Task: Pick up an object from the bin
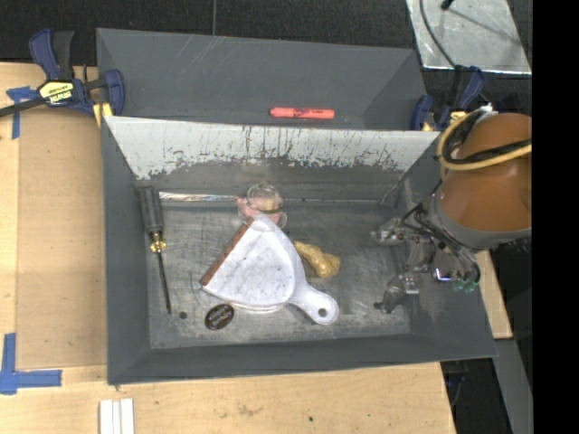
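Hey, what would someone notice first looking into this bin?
The white scoop in the middle of the bin stands out most, with a tan lump at its right side. The gripper hangs over bare floor near the right wall, and a screwdriver lies along the left.

White speckled scoop, yellow lump

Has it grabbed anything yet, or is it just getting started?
Nothing looks done yet. The tool hangs at the right side of the bin, over bare floor, with nothing seen in it. The white scoop, the tan lump and the screwdriver lie untouched. Choosing, gripping and lifting one remain.
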`<state>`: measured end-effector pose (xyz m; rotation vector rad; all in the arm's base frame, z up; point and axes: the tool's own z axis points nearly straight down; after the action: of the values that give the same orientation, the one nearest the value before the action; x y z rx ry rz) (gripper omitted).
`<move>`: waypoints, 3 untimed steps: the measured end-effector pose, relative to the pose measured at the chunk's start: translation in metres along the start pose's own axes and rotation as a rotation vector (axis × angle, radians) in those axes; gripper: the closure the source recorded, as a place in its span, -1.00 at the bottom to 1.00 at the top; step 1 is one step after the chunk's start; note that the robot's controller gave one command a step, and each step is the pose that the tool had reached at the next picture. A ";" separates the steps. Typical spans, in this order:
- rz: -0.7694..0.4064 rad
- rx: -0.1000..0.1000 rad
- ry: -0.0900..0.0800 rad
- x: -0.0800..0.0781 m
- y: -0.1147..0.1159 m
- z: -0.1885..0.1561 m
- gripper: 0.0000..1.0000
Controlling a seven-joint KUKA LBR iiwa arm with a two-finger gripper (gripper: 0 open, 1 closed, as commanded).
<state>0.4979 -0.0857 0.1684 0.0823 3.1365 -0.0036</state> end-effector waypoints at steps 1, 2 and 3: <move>-0.028 -0.003 0.003 0.004 0.025 0.020 -1.00; -0.307 -0.002 0.000 0.003 0.030 0.013 -1.00; -0.093 -0.002 0.000 -0.001 0.077 0.041 -1.00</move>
<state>0.5031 -0.0092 0.1270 -0.0630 3.1370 -0.0007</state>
